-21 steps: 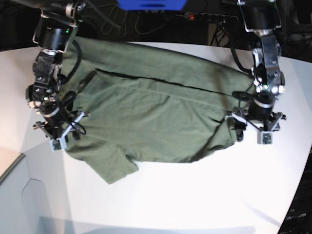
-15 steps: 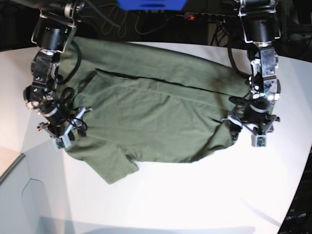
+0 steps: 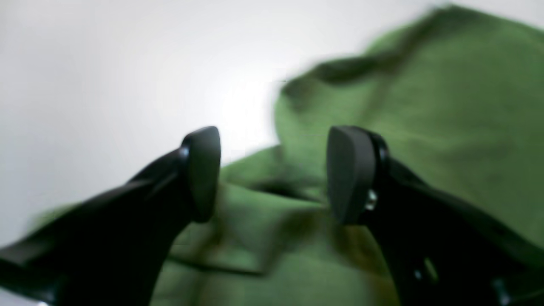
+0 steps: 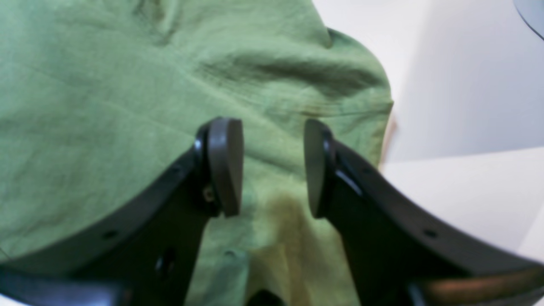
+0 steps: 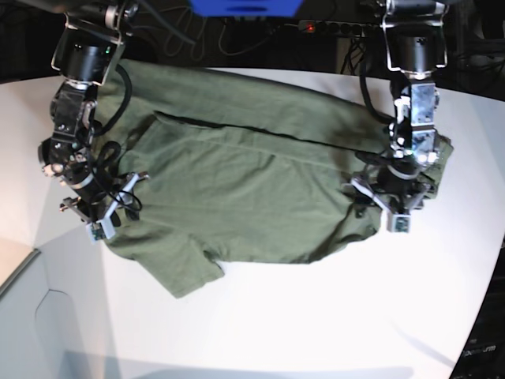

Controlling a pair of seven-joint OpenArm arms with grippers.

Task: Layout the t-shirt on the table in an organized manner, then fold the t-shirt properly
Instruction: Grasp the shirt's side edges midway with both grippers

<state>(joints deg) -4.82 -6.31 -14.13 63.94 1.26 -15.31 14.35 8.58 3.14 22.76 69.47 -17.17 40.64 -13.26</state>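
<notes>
On white table [image 5: 316, 316]: green t-shirt [image 5: 252, 189] w/ left gripper [image 3: 272, 174], right gripper [image 4: 272, 165] both parted, empty.

Blue box [image 5: 245, 7]: bright blue, at the top edge of the base view, cut off by the frame.
Power strip [image 5: 339, 28]: dark, lying behind the far edge, with a small red light near its left end.
Cables [image 5: 197, 35]: dark and pale loops in the shadowed area beside the power strip.
Background: black, details too dim to tell.
</notes>
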